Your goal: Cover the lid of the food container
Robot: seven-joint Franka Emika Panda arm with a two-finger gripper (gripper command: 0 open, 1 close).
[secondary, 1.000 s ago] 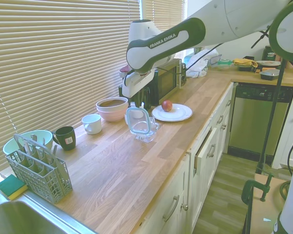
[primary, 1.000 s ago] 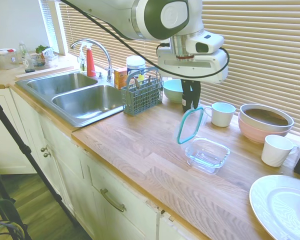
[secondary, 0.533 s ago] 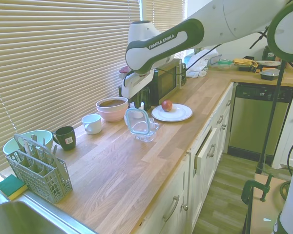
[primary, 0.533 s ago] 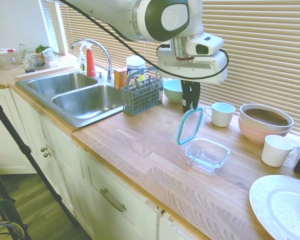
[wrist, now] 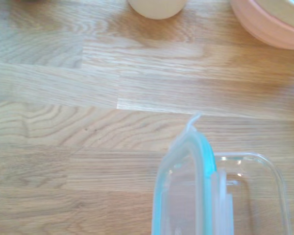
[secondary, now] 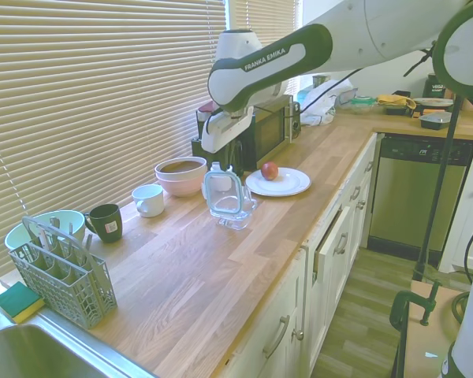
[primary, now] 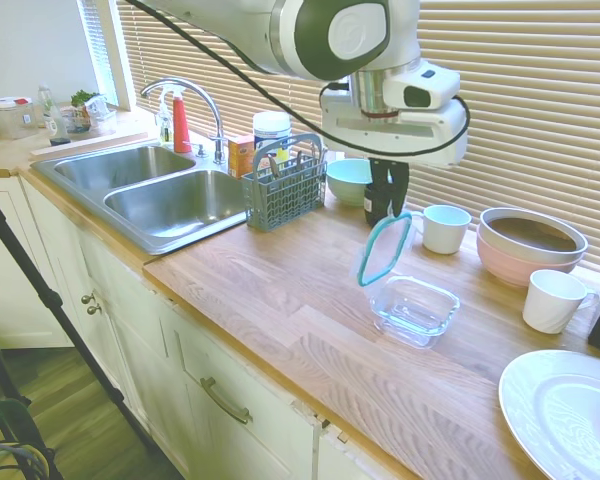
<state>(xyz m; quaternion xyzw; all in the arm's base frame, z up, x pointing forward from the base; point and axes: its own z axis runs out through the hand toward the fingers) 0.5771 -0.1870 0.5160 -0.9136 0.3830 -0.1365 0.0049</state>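
The lid [primary: 383,250], clear with a teal rim, hangs nearly on edge from my gripper [primary: 386,212], which is shut on its upper edge. Its lower edge sits just above the near-left rim of the food container [primary: 415,308], a shallow clear glass dish on the wooden counter. From the other side, the lid [secondary: 223,191] stands upright in front of the container [secondary: 238,215], below the gripper [secondary: 220,167]. The wrist view shows the lid [wrist: 186,191] edge-on beside the container [wrist: 269,196].
Behind the dish stand a white mug [primary: 445,227], a pink bowl [primary: 530,245] and a second white mug [primary: 555,300]. A white plate [secondary: 277,182] with an apple [secondary: 270,170] lies further along. A teal bowl [primary: 348,180], cutlery basket [primary: 283,185] and sink [primary: 170,195] lie left.
The gripper has hardly moved the lid, which hangs in much the same place over the container's edge. The container has not moved.
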